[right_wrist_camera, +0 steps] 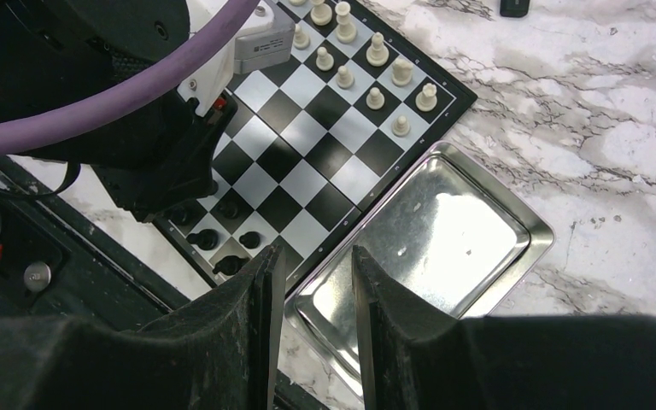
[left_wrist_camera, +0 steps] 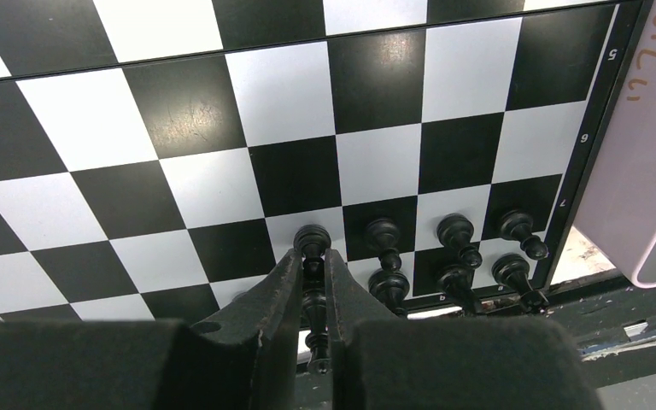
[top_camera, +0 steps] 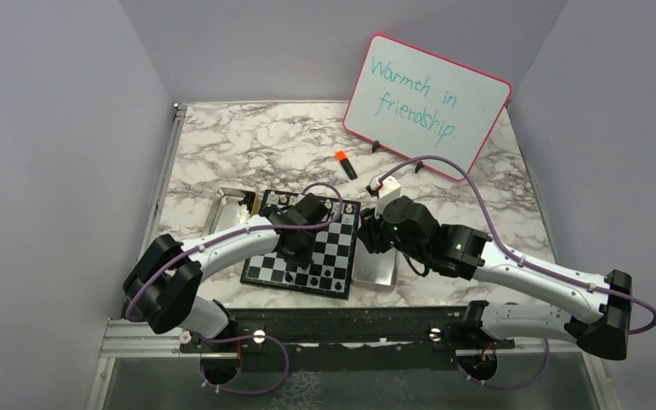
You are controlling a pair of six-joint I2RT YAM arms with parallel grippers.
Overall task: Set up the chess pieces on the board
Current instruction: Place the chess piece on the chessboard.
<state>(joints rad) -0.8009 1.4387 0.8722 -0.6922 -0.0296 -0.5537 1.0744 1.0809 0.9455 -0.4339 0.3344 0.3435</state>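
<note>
Black pawn (left_wrist_camera: 312,240) clenched in our left pincer (left_wrist_camera: 312,256), lower centre; we judge it extends the pawn row (left_wrist_camera: 454,231). Right pincer (right_wrist_camera: 316,256) released, empty.

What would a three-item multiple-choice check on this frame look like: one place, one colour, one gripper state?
1. Where does the orange-capped marker lie?
A) on the board
B) at the near edge of the table
C) on the table, between the board and the whiteboard

2. What colour is the piece in the left gripper?
A) pale
B) black
C) orange

3. How is the right gripper?
A) open, holding nothing
B) shut on a pale piece
C) shut on the marker

Answers:
1. C: the marker lies on the marble beyond the board, in front of the whiteboard.
2. B: the left wrist view shows the fingers pinching a black piece.
3. A: its fingers stand apart with nothing between them.
</note>
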